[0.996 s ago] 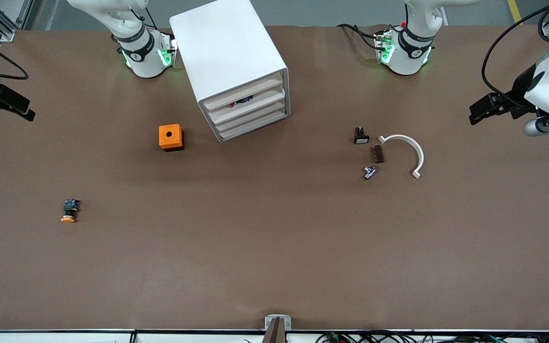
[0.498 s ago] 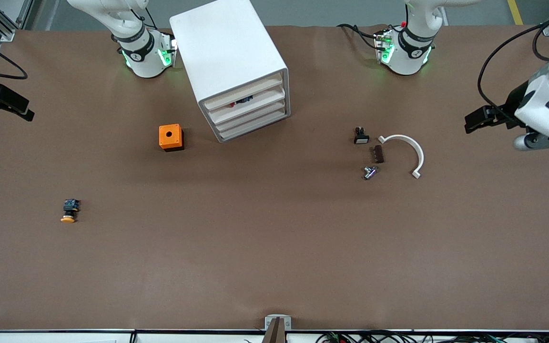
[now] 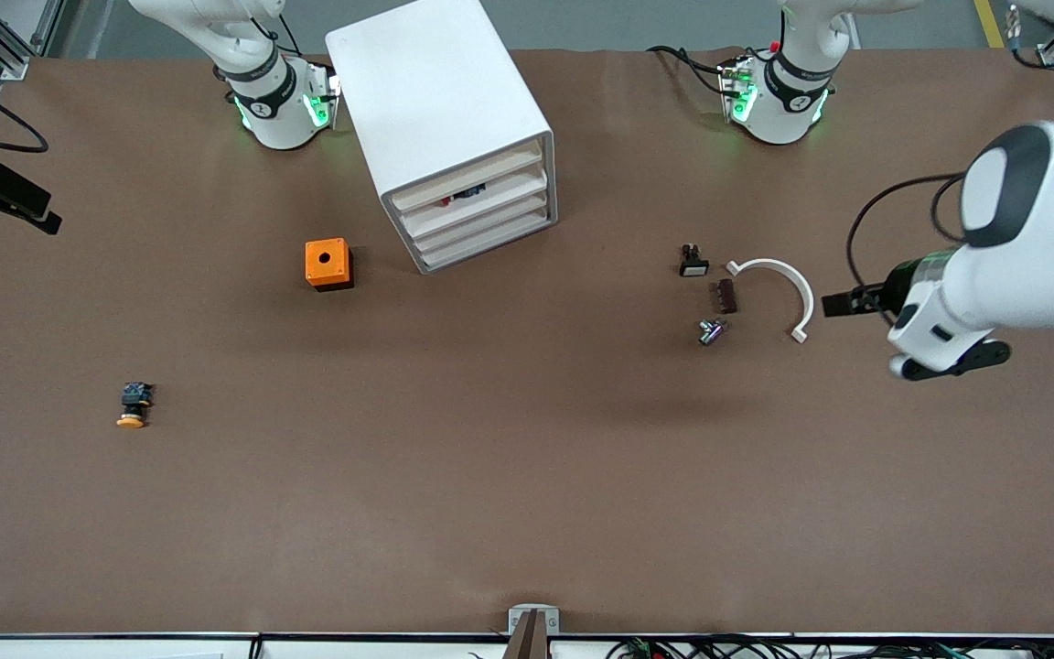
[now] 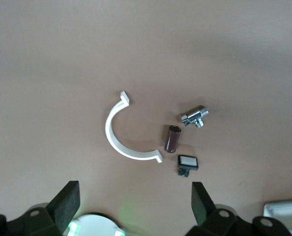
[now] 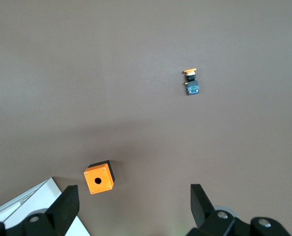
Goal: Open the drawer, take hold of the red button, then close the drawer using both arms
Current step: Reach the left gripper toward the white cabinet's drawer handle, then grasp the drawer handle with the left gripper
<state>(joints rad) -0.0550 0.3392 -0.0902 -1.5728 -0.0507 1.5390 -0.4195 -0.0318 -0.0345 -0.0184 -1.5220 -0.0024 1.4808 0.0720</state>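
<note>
The white cabinet (image 3: 454,128) stands on the brown worktop (image 3: 527,476) between the two arm bases, turned at an angle, with its four beige drawer fronts facing the front camera and the left arm's end. The drawer (image 3: 481,201), second from the top, is shut or very nearly so. The button (image 3: 446,199) shows only as a red speck with a dark body beside it in the gap above that drawer front; it lies inside the cabinet.

The left gripper (image 4: 136,204) hangs over the worktop at the left arm's end, beside a group of small parts. Its jaws are spread wide and hold nothing. In the left wrist view the parts lie below it: a white half-ring clamp (image 4: 124,135), a brown cylinder (image 4: 173,138), a chrome fitting (image 4: 195,116) and a black switch with a white face (image 4: 187,162). The four are near one another but apart.

The right gripper (image 5: 133,206) hangs at the right arm's end, at the edge of the front view. Its jaws are likewise spread wide and empty. An orange cube with a hole (image 3: 328,264) sits near the cabinet, toward the right arm's end. An orange-capped button (image 3: 133,405) lies well apart from it, nearer to the front camera.
</note>
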